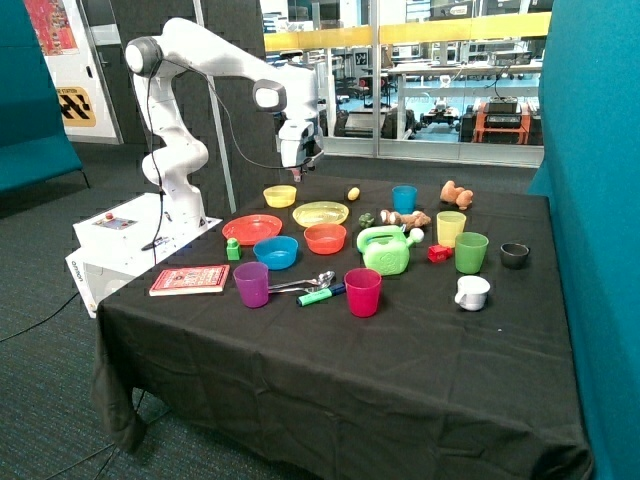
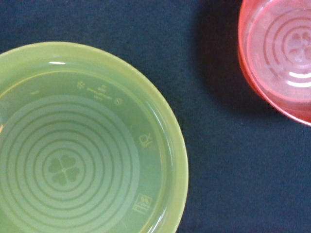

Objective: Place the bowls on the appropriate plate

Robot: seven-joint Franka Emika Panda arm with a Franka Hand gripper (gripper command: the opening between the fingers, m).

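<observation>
The yellow bowl (image 1: 280, 195) sits on the black tablecloth near the far edge, beside the yellow plate (image 1: 321, 213). The orange-red bowl (image 1: 325, 238) sits on the cloth just in front of the yellow plate, to the right of the red plate (image 1: 252, 228). Both plates are bare. My gripper (image 1: 298, 168) hangs well above the table, over the spot between the yellow bowl and the yellow plate. The wrist view looks straight down on the yellow plate (image 2: 87, 145) and part of the orange-red bowl (image 2: 282, 53); the gripper is not in that view.
A blue bowl (image 1: 275, 252), purple cup (image 1: 251, 284), magenta cup (image 1: 362, 291), spoons (image 1: 305, 283), green marker (image 1: 321, 295) and red book (image 1: 190, 279) lie toward the front. A green watering can (image 1: 385, 250), several cups and small toys stand to the right.
</observation>
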